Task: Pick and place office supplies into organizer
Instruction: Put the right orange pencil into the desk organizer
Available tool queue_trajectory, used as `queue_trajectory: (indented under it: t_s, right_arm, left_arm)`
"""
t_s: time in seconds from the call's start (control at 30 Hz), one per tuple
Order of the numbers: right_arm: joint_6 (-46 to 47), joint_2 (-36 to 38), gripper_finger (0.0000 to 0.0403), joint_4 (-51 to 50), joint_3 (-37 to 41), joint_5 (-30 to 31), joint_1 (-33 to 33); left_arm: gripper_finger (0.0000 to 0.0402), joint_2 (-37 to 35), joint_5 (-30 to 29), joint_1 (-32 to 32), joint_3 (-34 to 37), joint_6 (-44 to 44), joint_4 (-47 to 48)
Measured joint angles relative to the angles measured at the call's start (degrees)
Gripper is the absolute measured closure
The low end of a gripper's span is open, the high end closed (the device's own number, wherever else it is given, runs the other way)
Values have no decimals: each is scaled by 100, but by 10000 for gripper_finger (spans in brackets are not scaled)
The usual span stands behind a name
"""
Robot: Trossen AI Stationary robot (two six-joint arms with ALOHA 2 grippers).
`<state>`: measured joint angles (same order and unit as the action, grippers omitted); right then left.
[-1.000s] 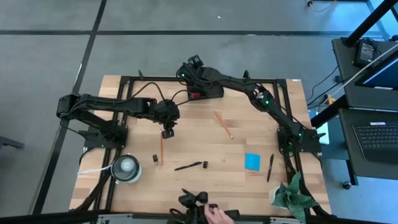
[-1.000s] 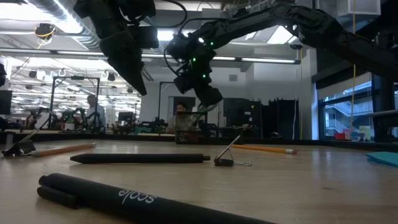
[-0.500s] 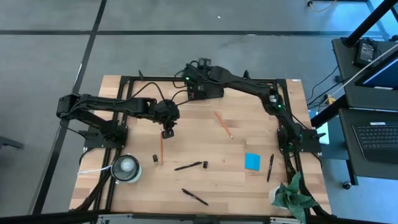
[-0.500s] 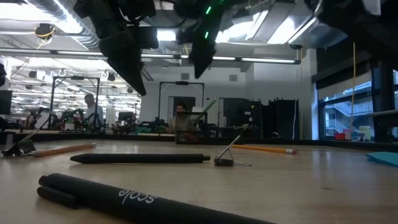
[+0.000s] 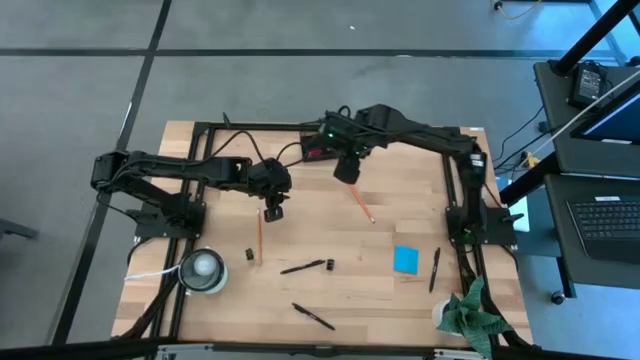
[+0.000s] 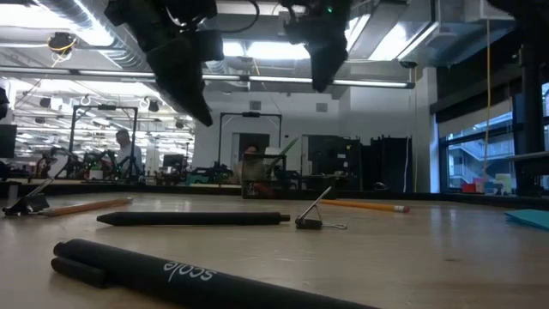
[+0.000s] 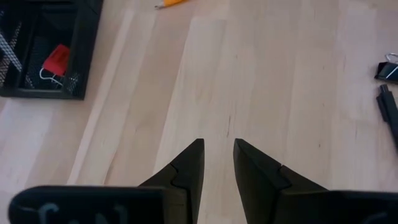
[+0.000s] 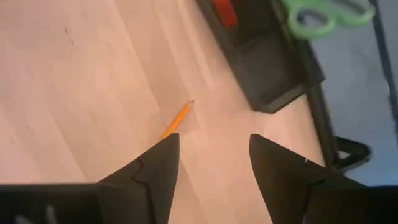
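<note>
Since a second ago the right arm has swung away from the organizer (image 5: 322,150) and its fingers now hang empty and about half open above the desk (image 5: 400,300), just beside the upper end of a pencil (image 5: 360,201). That right gripper (image 5: 347,170) looks down on the pencil's tip in its own wrist view, with the red piece (image 8: 224,12) and the green scissors (image 8: 328,14) already sitting in the organizer beyond it.

Nearest the front edge of the desk lies a black pen (image 5: 313,316). A little farther in lie a second pen (image 5: 303,267) and a small clip (image 5: 330,265), another clip (image 5: 249,254), and the blue note pad (image 5: 406,259) with a third pen (image 5: 435,269) beside it. A second pencil (image 5: 259,238) lies just below the left gripper (image 5: 272,212), which hovers over bare wood, fingers partly apart and holding nothing.

The step in hand seems to be a fresh pick after a drop-off, with most supplies not yet stowed. The next move probably calls for the right gripper to line its fingers across the pencil, drop until they straddle it, close and carry it back to the organizer at the far edge.
</note>
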<state>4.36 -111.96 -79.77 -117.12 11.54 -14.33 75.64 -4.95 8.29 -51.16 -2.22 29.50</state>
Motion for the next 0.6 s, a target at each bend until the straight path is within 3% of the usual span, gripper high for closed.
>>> queue_trajectory:
  t_s: [0.13,0.3,0.6]
  right_arm:
    - [179,723,205,1300,1556,-453,-37]
    - [571,1485,205,2031,3256,-521,-14]
    - [1970,1999,205,2844,5356,-708,569]
  left_arm:
    - [320,0,0,0,0,0,22]
    - [320,0,4,0,0,0,6]
    - [320,80,-4,61,0,144,-715]
